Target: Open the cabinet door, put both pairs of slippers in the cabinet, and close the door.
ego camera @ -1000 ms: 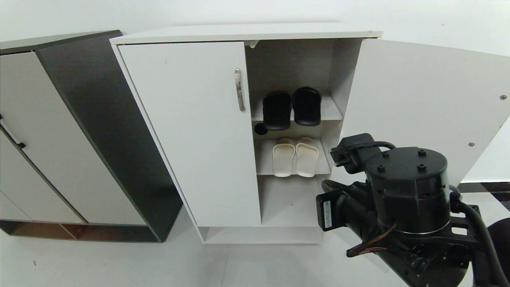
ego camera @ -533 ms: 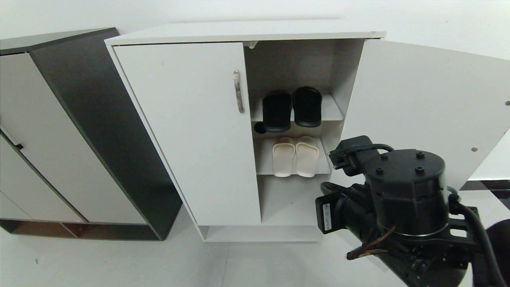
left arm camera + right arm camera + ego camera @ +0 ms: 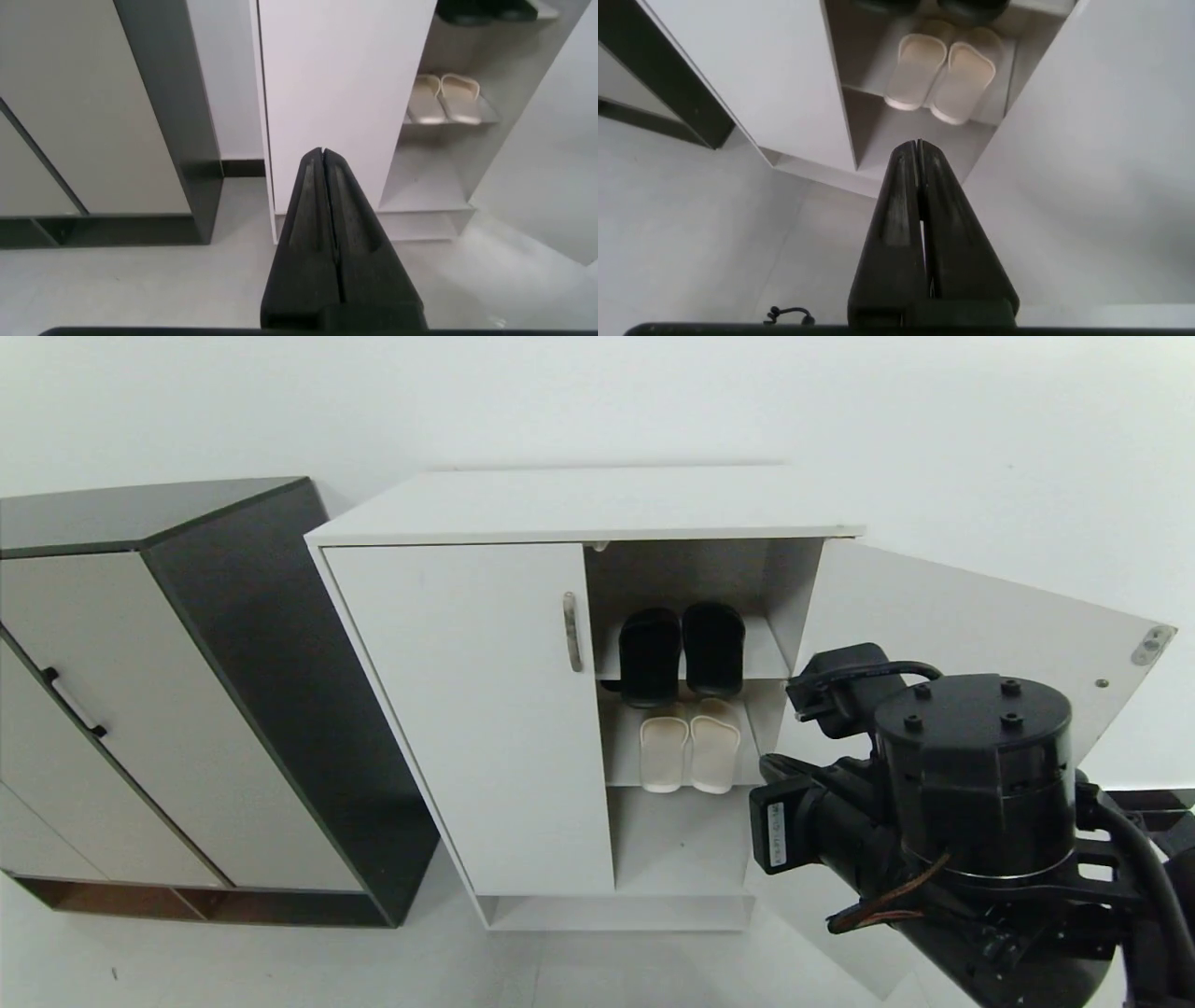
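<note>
Camera backed off; cream slippers [image 3: 691, 751] unmoved. At four o'clock the right arm [image 3: 971, 784] hides part of the open door [image 3: 971, 616]. Pressed together: left gripper [image 3: 322, 157], right gripper [image 3: 918, 149]; pale floor [image 3: 280, 971].

Closed gripper [image 3: 920, 154], cream slippers [image 3: 941, 63] on cabinet shelf [image 3: 867, 91]

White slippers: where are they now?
Head view: the white slippers sit side by side on the cabinet's lower shelf, just below the black slippers, right of the closed door.
</note>
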